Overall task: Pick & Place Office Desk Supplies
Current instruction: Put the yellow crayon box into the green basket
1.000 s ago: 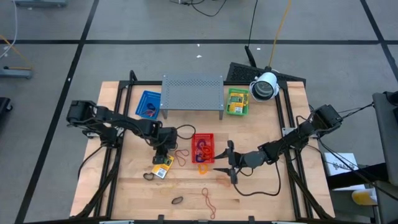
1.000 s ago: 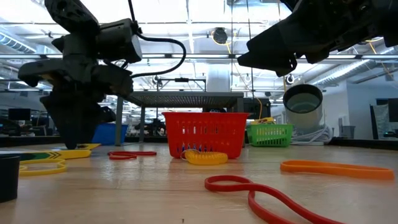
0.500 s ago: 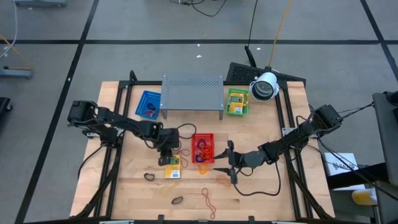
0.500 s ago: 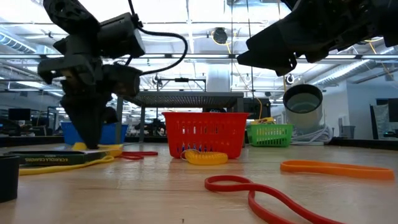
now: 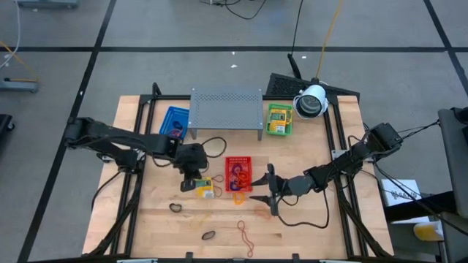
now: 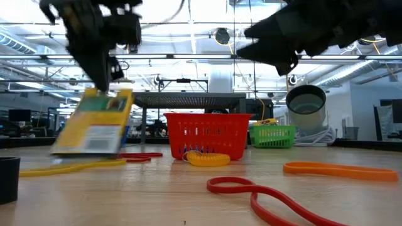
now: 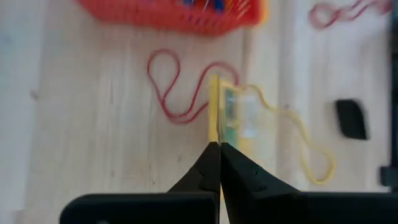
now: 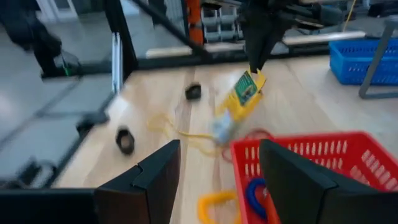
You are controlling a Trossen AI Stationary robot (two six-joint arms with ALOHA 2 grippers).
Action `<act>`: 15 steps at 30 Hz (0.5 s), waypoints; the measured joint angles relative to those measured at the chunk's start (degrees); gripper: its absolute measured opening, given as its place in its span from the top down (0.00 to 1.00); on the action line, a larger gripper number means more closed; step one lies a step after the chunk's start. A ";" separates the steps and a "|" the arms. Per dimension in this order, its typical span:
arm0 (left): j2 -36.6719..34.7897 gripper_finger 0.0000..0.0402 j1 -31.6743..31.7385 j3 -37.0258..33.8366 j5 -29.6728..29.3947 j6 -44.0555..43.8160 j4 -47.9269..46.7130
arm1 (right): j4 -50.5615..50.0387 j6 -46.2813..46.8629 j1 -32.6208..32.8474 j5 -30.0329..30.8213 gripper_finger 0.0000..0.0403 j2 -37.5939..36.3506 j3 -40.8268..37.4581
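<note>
My left gripper (image 5: 191,174) is shut on a yellow-and-green packet (image 6: 94,122), left of the red mesh basket (image 5: 239,174). The packet also shows edge-on in the left wrist view (image 7: 221,112) and at an angle, face showing, in the right wrist view (image 8: 241,94). My right gripper (image 5: 262,192) hovers open just right of the red basket, its fingers (image 8: 149,180) empty. Loose rubber bands lie flat on the table: a red one (image 6: 270,201), an orange one (image 6: 339,169), a yellow one (image 7: 301,146). My left gripper pinches the packet's upper edge (image 6: 105,94) between its two shut fingers (image 7: 208,163), coming from above and pointing down. The packet hangs tilted below the fingers. Its lower end (image 6: 88,149) is at or just above the table; which, I cannot tell.
A grey perforated rack (image 5: 227,109) stands at the back, with a blue basket (image 5: 174,122) to its left and a green basket (image 5: 279,119) to its right. More bands (image 5: 245,237) and a black loop (image 5: 175,207) lie near the front edge.
My left gripper has shut on the packet that lay flat on the table, then risen and shifted a little toward the red basket. The packet's gripped edge has come up, so it now hangs tilted instead of lying flat.
</note>
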 joint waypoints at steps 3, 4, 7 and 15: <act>-3.14 0.99 -0.90 2.22 -1.58 -0.25 0.63 | 1.54 0.98 -0.15 -0.02 0.48 -1.54 -0.02; -4.03 1.00 -1.28 2.79 -2.08 -0.24 0.66 | 2.05 0.98 -0.17 -0.09 0.48 -2.42 -0.02; -5.49 1.00 -2.28 4.85 -2.73 -0.37 3.09 | 2.10 1.01 -0.22 -0.45 0.48 -6.03 0.00; -5.24 1.00 -5.18 7.78 -3.69 -0.69 12.14 | 4.01 1.57 0.14 -3.72 0.48 -10.74 0.02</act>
